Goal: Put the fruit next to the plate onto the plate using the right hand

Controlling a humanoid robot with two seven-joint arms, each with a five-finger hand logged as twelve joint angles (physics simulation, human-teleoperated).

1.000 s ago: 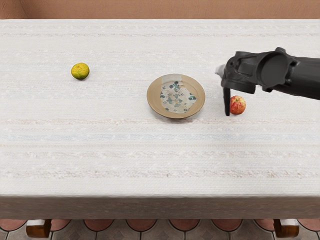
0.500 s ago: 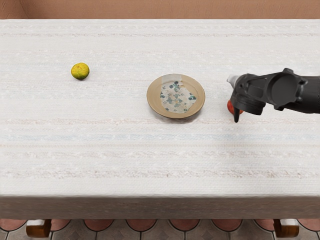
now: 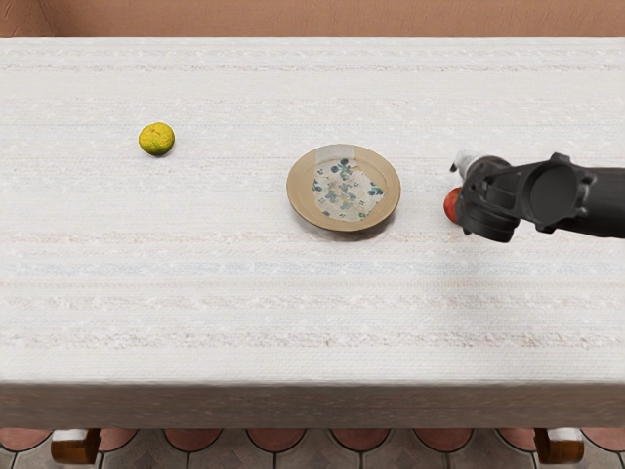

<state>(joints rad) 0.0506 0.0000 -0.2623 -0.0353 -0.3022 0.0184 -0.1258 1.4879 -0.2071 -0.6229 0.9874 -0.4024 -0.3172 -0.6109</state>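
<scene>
Head view: right hand (image 3: 488,200) covers most of the red apple (image 3: 451,203) beside the plate (image 3: 295,186); grip cannot be told

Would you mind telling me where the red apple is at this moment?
In the head view, the red apple lies on the table just right of the plate, mostly hidden behind the right hand.

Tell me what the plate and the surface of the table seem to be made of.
The plate looks like glazed ceramic: a smooth tan rim and a pale centre painted with blue-green specks. The table seems to be covered in woven cloth, matt and off-white, with faint ribbed stripes running across it. What lies beneath is hidden.
</scene>
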